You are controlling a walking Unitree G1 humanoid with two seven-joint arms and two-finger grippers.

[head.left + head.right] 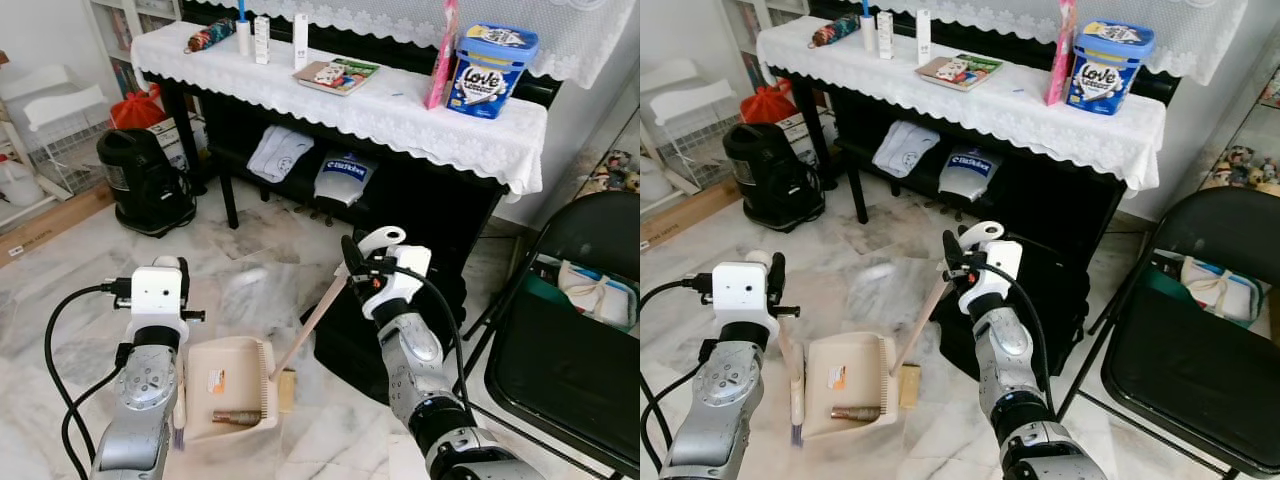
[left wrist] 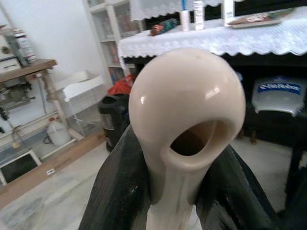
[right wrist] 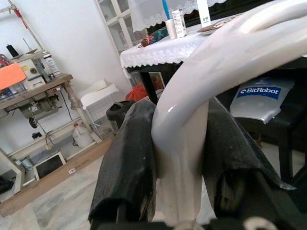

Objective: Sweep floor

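Marble floor (image 1: 250, 270): dustpan (image 1: 225, 385) with brown cylinder (image 1: 236, 417).

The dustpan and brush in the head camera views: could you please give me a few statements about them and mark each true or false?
1. The left end effector grips the dustpan's handle. True.
2. The dustpan is empty. False: a small brownish cylinder lies in it.
3. The right end effector is shut on the brush handle. True.
4. The brush head rests on the piano top. False: it sits on the floor beside the dustpan.
5. The blue tub stands on the floor. False: it stands on the white lace cloth.
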